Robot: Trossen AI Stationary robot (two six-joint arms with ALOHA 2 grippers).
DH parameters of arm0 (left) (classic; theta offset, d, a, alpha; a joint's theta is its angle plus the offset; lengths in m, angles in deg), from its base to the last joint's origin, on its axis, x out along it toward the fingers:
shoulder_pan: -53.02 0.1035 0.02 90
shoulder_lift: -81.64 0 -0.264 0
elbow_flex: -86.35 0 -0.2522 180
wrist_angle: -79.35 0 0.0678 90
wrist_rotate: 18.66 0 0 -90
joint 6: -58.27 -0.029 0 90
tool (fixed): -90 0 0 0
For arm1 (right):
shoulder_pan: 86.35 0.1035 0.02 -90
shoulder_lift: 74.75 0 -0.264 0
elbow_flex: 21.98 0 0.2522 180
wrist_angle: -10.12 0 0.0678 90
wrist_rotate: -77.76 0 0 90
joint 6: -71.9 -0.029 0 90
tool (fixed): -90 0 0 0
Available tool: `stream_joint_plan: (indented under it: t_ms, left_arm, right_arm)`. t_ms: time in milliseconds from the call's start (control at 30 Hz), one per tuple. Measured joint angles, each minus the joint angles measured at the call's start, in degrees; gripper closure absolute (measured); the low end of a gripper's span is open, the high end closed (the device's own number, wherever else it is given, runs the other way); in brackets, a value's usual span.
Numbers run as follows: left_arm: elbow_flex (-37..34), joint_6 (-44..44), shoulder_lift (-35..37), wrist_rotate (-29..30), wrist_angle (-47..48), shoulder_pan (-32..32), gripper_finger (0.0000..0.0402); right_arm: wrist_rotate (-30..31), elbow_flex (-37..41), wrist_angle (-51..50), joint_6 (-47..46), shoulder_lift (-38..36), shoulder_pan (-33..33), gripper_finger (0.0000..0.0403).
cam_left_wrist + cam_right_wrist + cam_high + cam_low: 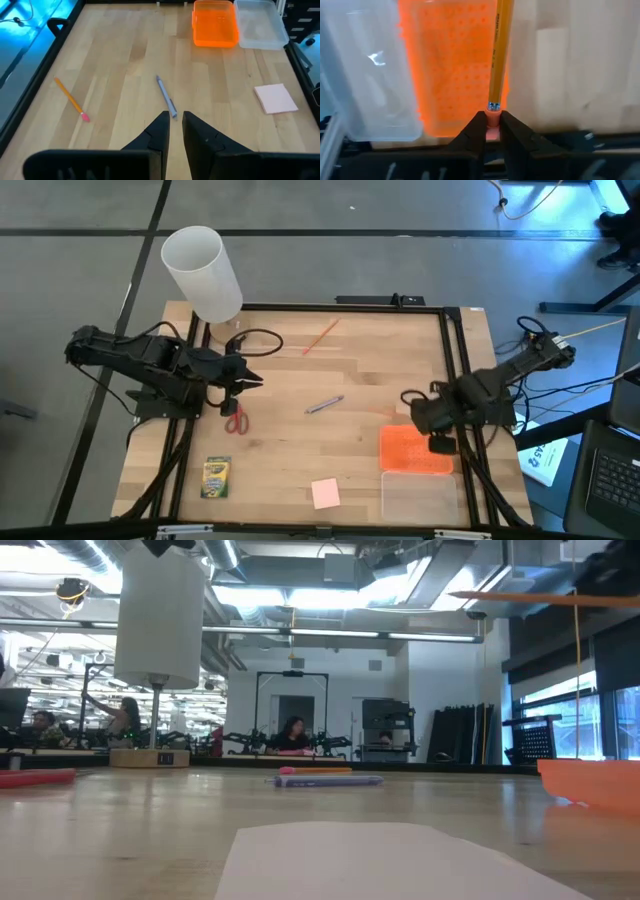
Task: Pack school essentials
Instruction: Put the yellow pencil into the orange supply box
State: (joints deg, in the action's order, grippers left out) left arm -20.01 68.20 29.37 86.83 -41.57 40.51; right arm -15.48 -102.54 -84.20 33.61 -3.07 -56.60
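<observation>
My right gripper (440, 445) hovers over the right edge of the orange lid (412, 450), shut on a yellow-orange pencil (497, 55). In the low view that pencil (540, 597) shows high up and about level. My left gripper (175, 117) is slightly open and touches nothing; it is held above the table's left part (250, 377), just beyond the red-handled scissors (235, 418). Lying flat on the table are the blue-grey pen (324, 405), a second pencil (322, 337), the crayon box (216, 477) and the pink sticky-note pad (325, 493). My right gripper pinches the pencil by its pink eraser end (492, 120), between the two fingers. The fingers come from the table's right side, pointing almost straight down. The pencil sticks out level, crosswise to the fingers, toward the table's left, lifted clear above the orange lid (455, 65).
The clear plastic box (420, 495) lies open beside the orange lid near the table's near right corner. A tall white cylinder (205, 270) stands at the far left corner. Dark rails (455, 360) run along the table's edges. People sit in the room beyond.
</observation>
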Motion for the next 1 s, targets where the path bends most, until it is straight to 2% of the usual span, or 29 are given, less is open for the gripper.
stream_joint_plan:
  t_ms: [167, 367, 500, 700, 1000]
  left_arm:
    - [-0.02, 0.0, -0.33, 0.02, -0.04, 0.0, 0.0354]
    - [-0.04, -0.02, -1.51, 0.04, -0.24, 0.0, 0.0354]
    - [-0.04, -1.02, -3.03, -0.49, -2.54, -0.04, 0.0354]
    - [-0.04, -6.03, -5.93, -7.87, -10.42, -0.09, 0.0354]
    - [-0.04, -6.08, -9.32, -9.01, -15.15, -0.07, 0.0354]
  right_arm:
    - [-0.12, 0.0, 0.74, -9.53, 0.81, 8.22, 0.0356]
    - [-4.64, 0.0, 4.41, -17.07, 4.13, 15.77, 0.0356]
    - [-6.57, -0.02, 9.02, -19.68, 7.44, 19.68, 0.0356]
    - [-8.78, -0.02, 13.56, -20.05, 12.95, 23.37, 0.0356]
    - [-13.85, -0.02, 15.07, -19.96, 18.56, 27.1, 0.0356]
